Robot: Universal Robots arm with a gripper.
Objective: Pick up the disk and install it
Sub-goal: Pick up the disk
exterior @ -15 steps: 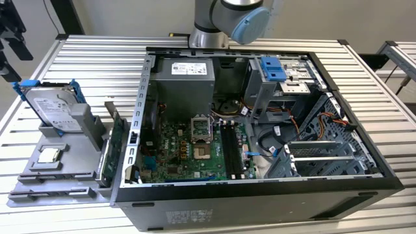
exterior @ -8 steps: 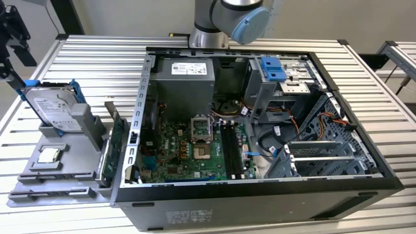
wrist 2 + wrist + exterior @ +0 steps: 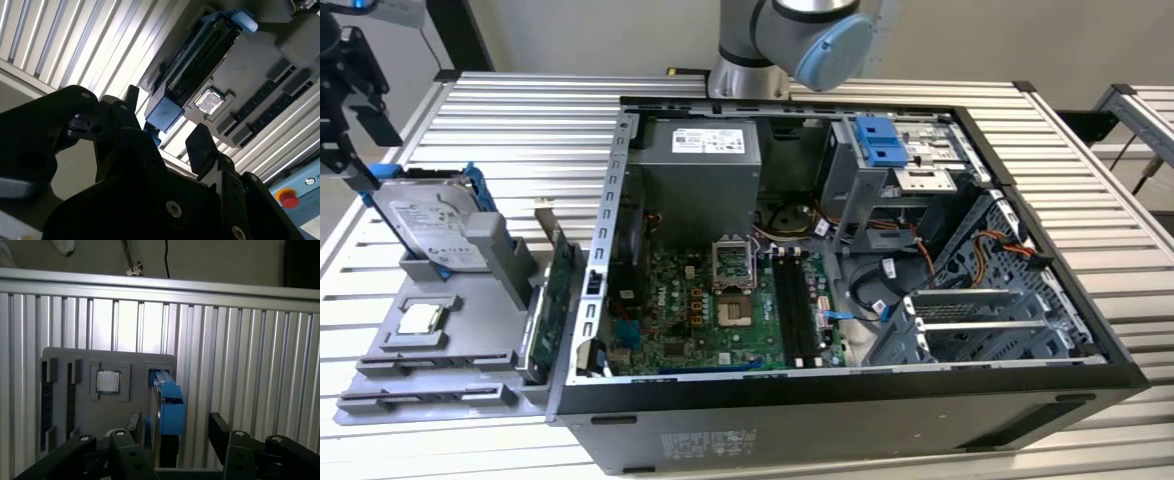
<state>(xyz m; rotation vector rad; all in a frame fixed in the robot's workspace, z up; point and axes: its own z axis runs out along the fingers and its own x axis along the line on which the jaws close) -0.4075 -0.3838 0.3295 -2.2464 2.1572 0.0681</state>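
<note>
Beside the grey holder (image 3: 467, 350), on the exterior view's right, the open computer case (image 3: 854, 420) is the biggest thing in sight. The holder carries the disk (image 3: 434, 225), which stands on edge in a slot at one end, leaning a little, with blue rails along its sides. Above that end hangs the gripper (image 3: 175, 422), its fingers spread wide, holding nothing and clear of the disk. A small processor chip (image 3: 108, 381) sits in the holder's pocket just beside the disk. The likely risk is an off-centre descent: a finger could land on a rail and tip the disk, or the grip could slip on the plastic.
</note>
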